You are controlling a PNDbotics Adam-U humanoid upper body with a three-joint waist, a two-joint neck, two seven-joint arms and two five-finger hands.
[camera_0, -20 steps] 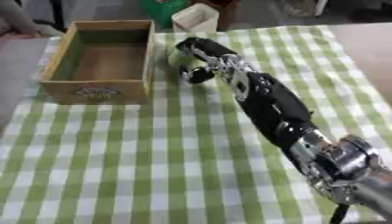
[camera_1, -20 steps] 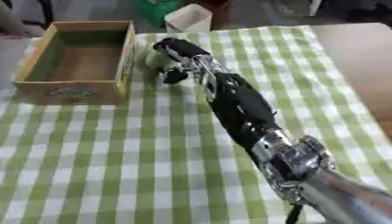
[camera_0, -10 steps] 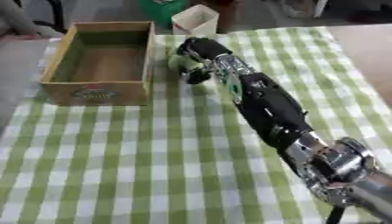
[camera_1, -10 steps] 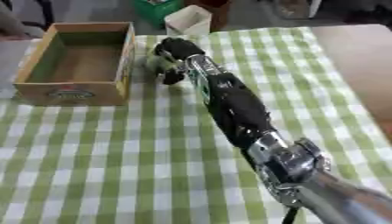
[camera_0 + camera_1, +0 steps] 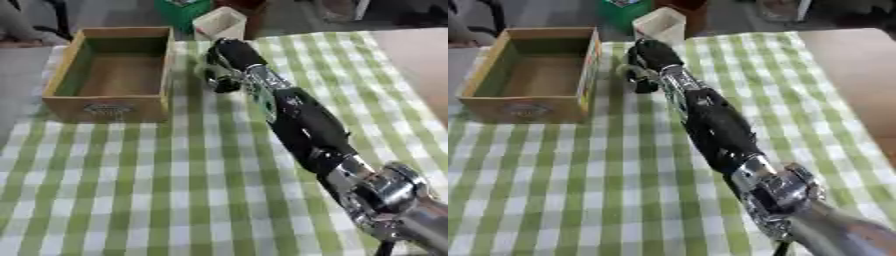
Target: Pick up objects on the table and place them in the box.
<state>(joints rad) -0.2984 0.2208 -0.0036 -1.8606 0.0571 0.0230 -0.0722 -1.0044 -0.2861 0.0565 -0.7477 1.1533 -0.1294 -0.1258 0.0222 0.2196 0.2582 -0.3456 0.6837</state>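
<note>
The right hand [image 5: 229,59] sits just right of the wooden box [image 5: 112,74], fingers curled around a small pale-green object [image 5: 206,70] on the table. The object is mostly hidden, so it may slip or catch the box's near wall.

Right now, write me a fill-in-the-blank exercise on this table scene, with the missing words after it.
1. The wooden box holds ____.
2. The arm reaching across the table is the robot's ____ arm.
3. The right hand is beside the box's ____ wall.
4. The tablecloth is checked white and ____.

Missing words: nothing; right; right; green
</note>
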